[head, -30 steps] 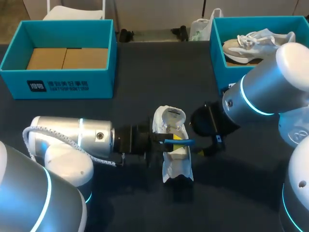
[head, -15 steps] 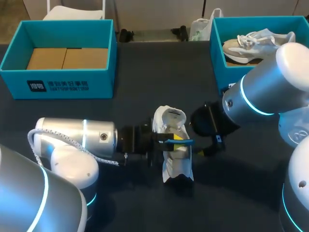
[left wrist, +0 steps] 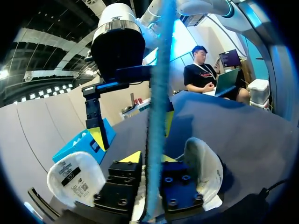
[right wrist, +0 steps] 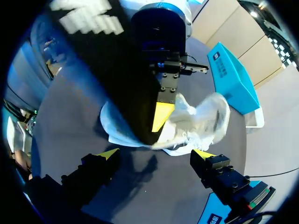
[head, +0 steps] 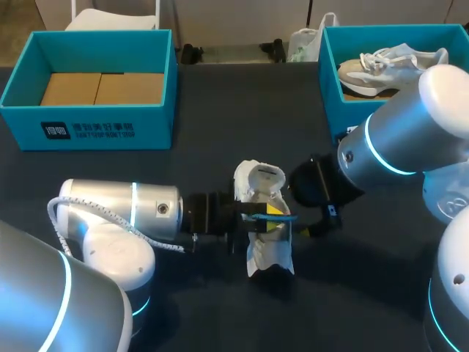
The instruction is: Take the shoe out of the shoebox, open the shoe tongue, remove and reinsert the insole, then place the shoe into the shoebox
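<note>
White mesh sneaker [head: 267, 249] lies on the dark table [head: 205, 154] between both arms, well apart from the teal cardboard shoebox [head: 154, 125] at the far left. The left gripper [left wrist: 150, 157] is clamped on a thin blue insole [left wrist: 158, 93] above the sneaker. The right gripper [right wrist: 155, 154] hangs just beside the sneaker, fingers spread wide.

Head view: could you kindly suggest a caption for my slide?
Left pincer holds a thin blue insole at the white mesh shoe on the dark table.
</note>
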`<action>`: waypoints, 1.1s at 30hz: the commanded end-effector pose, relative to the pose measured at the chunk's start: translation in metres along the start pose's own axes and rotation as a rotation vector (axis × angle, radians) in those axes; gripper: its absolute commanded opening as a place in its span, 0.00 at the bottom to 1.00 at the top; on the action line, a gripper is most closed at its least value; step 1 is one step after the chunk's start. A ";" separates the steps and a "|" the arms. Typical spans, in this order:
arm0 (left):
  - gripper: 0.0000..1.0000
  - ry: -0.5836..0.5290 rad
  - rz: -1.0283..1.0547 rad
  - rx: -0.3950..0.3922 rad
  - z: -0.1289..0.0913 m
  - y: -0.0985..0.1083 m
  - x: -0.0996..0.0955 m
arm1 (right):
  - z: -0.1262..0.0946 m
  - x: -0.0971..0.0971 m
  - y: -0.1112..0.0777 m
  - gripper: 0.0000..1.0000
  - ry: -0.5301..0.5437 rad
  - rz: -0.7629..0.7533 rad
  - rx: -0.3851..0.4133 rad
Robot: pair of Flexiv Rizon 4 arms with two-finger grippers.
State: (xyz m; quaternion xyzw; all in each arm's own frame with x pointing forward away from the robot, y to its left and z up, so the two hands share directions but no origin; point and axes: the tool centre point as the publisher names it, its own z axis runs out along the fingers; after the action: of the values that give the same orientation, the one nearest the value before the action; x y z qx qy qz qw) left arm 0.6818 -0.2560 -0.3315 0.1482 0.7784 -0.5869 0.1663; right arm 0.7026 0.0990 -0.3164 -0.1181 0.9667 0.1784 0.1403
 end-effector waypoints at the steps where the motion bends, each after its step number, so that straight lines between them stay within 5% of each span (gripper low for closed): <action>1: 0.58 0.002 -0.001 -0.001 -0.007 -0.006 0.002 | 0.000 0.001 0.000 1.00 -0.002 0.000 0.001; 3: 0.45 0.010 0.010 0.002 -0.012 -0.010 0.004 | 0.000 0.001 0.000 1.00 -0.002 0.000 0.001; 17: 0.42 0.004 0.022 -0.043 -0.024 -0.011 0.010 | 0.000 0.001 0.000 1.00 -0.002 0.000 0.001; 20: 0.00 0.002 0.023 -0.068 -0.023 -0.010 0.011 | 0.000 0.001 0.000 1.00 -0.002 0.000 0.001; 33: 0.00 0.011 0.022 -0.119 -0.013 0.014 0.009 | 0.000 0.001 0.000 1.00 -0.002 0.000 0.001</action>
State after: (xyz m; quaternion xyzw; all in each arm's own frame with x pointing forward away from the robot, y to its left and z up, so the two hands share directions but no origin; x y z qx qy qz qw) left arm 0.6741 -0.2299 -0.3396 0.1524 0.8067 -0.5423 0.1785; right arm 0.7026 0.0990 -0.3164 -0.1181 0.9667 0.1783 0.1403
